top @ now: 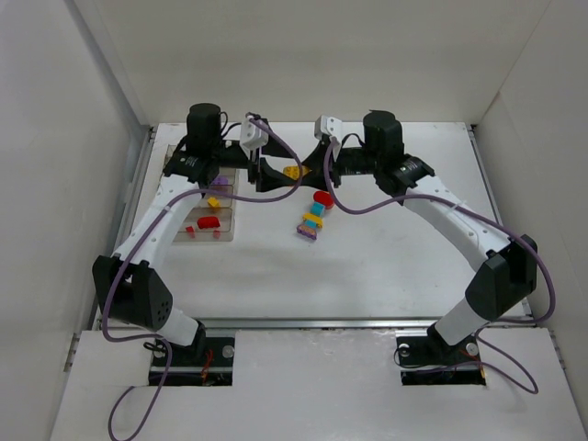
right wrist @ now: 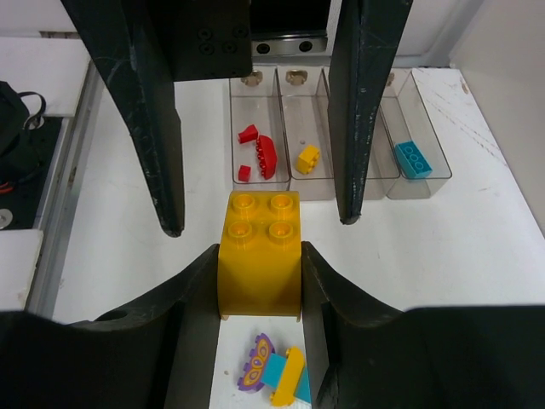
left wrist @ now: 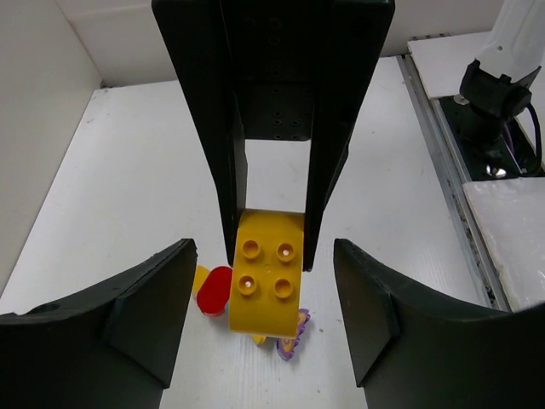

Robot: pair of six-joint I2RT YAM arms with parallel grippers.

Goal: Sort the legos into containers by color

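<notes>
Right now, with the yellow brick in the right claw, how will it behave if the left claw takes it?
The yellow brick looks like rigid moulded plastic, so it probably won't flex in the right claw. Its glossy sides may slip under a light pinch. One end is rounded, so it could rock when set down.

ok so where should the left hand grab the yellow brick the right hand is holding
Grip the free end of the yellow brick, on its two smooth side walls, where it juts past the fingers of the right hand. Bring the left hand in head-on from the opposite side, fingers straddling it. The top is studded, and the right hand covers the rest of the sides.
</notes>
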